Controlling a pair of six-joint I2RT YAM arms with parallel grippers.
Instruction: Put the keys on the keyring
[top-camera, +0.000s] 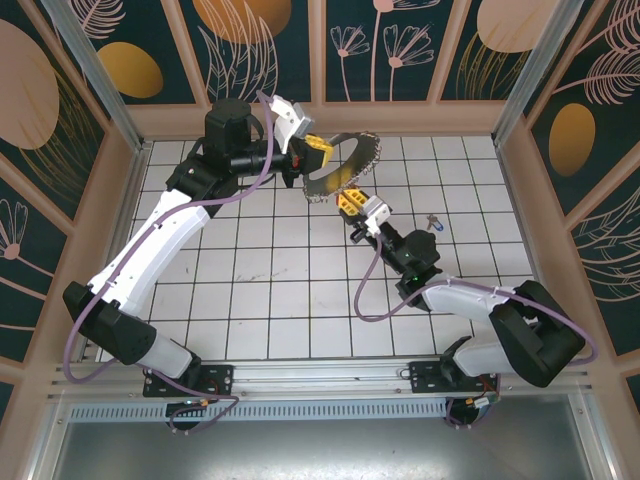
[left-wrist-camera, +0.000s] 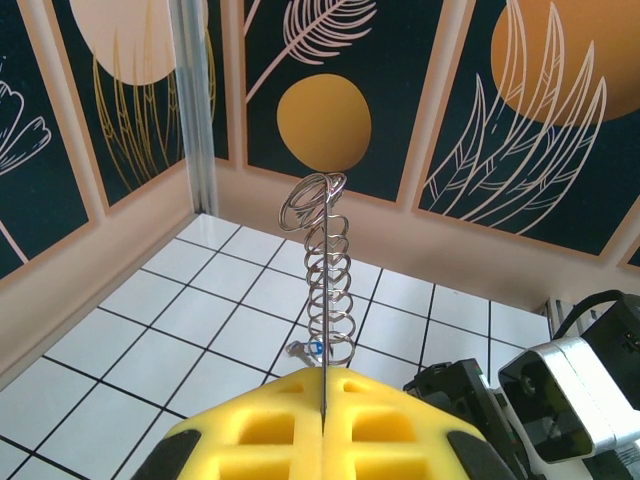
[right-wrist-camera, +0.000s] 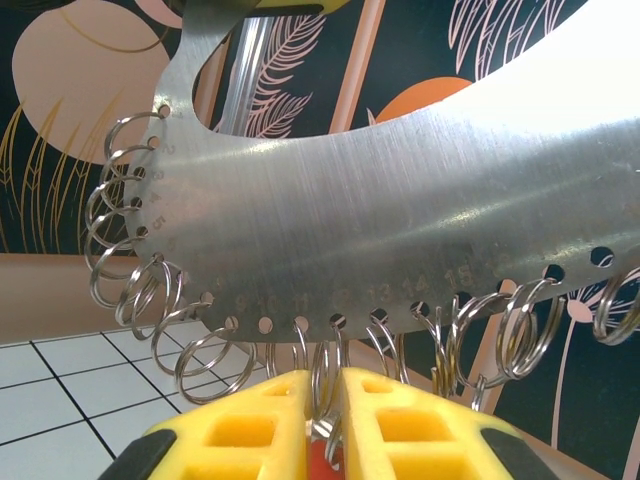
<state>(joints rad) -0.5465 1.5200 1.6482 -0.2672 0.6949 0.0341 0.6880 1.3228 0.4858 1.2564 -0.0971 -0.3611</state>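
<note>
The keyring (top-camera: 340, 165), a thin silver hoop plate fringed with wire loops, hangs above the back of the table. My left gripper (top-camera: 312, 148) is shut on its upper edge; in the left wrist view the keyring (left-wrist-camera: 325, 270) stands edge-on out of the closed yellow fingers (left-wrist-camera: 270, 410). My right gripper (top-camera: 352, 200) sits at the hoop's lower rim. Seen from the right wrist, the gripper (right-wrist-camera: 325, 400) is part open around a small key with a red tag (right-wrist-camera: 322, 458), pressed up against a wire loop (right-wrist-camera: 325, 375) under the keyring (right-wrist-camera: 400, 200). Another key with a bluish tag (top-camera: 432, 222) lies on the tiles.
The white tiled floor (top-camera: 260, 290) is walled by dark panels with floral prints (top-camera: 400, 40). The bluish-tagged key (left-wrist-camera: 305, 348) lies far below the left fingertips, and the right arm's wrist (left-wrist-camera: 570, 385) is close at the lower right.
</note>
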